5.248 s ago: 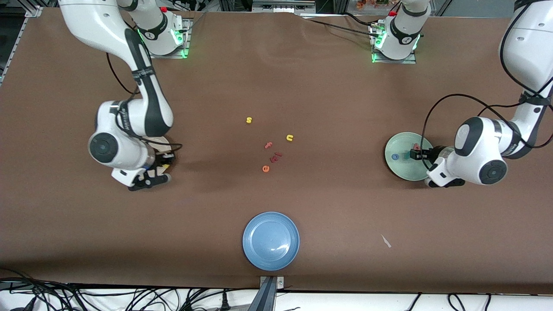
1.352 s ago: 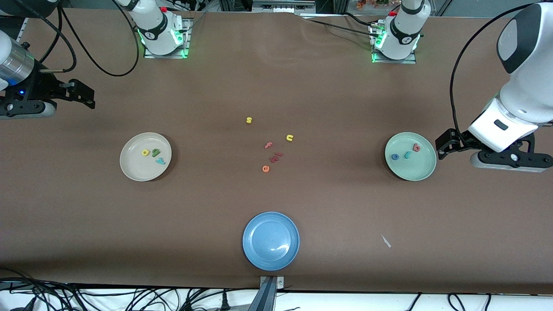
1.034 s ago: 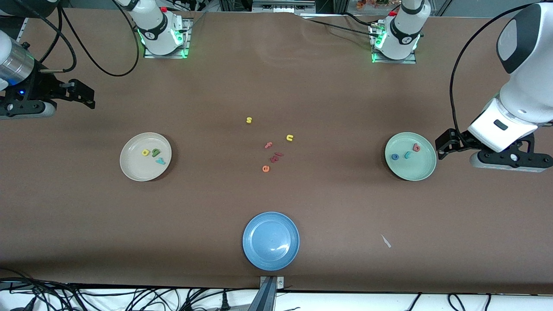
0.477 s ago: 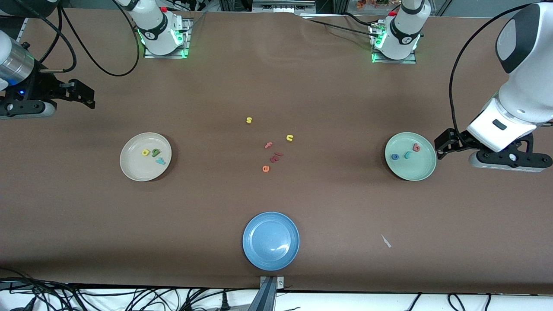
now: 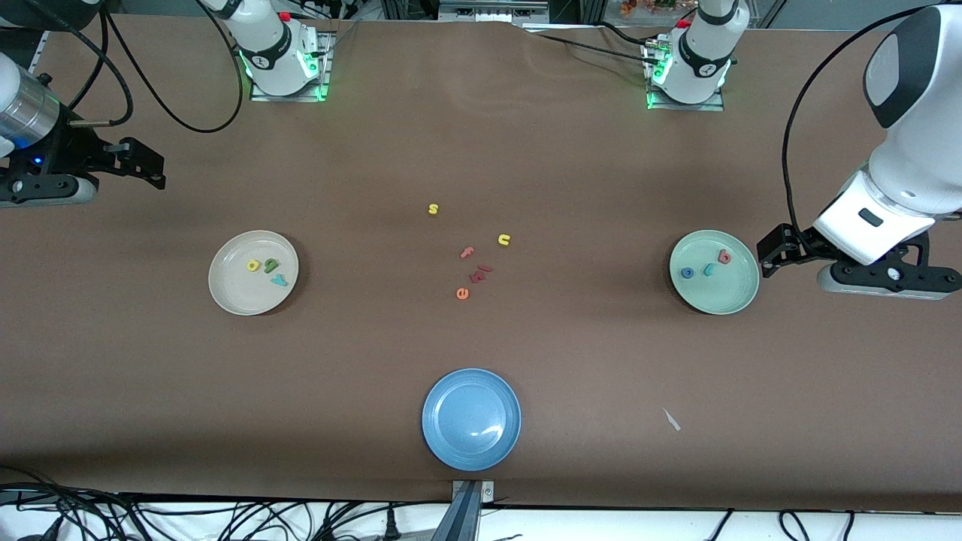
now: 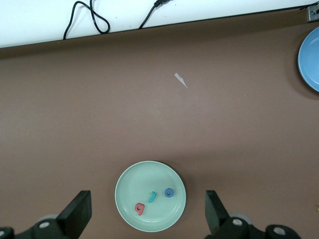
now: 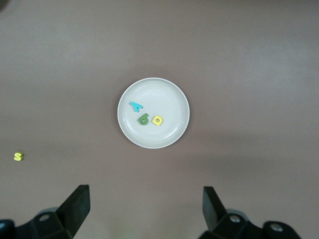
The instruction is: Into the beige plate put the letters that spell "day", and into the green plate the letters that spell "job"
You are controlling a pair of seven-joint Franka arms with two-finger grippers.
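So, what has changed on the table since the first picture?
Both arms have lifted away from the plates: the right gripper and left gripper now hang open and empty. The beige plate, uncovered, holds d, a, y; the green plate holds j, o, b. The loose letters and blue plate stayed.

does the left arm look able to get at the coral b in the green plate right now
Probably yes. The left gripper hangs open just beside the green plate, toward the left arm's end of the table. The coral b lies uncovered near the middle, close to the teal j.
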